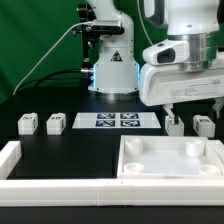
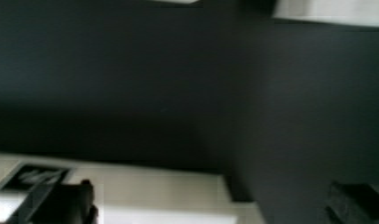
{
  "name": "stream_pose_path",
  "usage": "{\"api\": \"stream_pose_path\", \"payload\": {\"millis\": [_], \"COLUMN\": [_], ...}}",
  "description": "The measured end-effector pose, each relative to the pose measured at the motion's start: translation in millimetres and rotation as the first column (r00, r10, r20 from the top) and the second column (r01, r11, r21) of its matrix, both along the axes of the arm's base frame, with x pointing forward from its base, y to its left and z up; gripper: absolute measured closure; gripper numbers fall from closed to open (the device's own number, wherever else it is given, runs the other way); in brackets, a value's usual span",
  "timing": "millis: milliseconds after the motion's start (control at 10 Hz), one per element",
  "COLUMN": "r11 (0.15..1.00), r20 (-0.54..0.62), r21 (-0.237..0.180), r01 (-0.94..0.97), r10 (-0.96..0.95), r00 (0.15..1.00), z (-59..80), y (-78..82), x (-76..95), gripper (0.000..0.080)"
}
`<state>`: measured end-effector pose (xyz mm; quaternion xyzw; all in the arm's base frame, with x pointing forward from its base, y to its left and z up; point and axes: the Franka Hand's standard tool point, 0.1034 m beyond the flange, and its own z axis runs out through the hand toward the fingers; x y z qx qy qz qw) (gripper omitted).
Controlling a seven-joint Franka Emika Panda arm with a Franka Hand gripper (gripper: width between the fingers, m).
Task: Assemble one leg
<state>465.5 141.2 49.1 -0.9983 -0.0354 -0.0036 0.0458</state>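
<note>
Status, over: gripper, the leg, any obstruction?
Gripper open, empty, raised at the exterior view's right. Leg just below it in that view, loose on the table, not gripped. No obstruction seen between them.

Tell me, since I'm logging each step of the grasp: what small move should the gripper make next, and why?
Probably lower onto the nearest leg. The gripper hangs open and empty just above it, on the exterior view's right, and no leg is grasped yet.

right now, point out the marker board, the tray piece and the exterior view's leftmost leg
marker board [image 1: 118,121]: exterior view, its centre
tray piece [image 1: 170,161]: exterior view, flat middle
leftmost leg [image 1: 27,123]: exterior view, front face
</note>
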Motion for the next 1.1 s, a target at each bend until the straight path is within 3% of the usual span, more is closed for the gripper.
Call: {"api": "stream_pose_path", "payload": {"millis": [300,700,900,1100], "r11": [1.0,1.0,1.0,1.0], "r20": [-0.001,-0.001,-0.004,-0.049], "r21": [0.005,0.004,0.009,-0.004], "r01": [0.012,0.004,0.013,-0.014], "r10": [-0.012,-0.004,-0.013,0.014], "r00": [1.0,1.0,1.0,0.999], "z": [-2.6,-3.3,-9.8,-11.0], "y": [26.3,24.9,43.2,43.3], "x": [-10.1,-10.1,-22.7,-25.6], "gripper": [0.0151,0.0151,0.0151,0.0151]}}
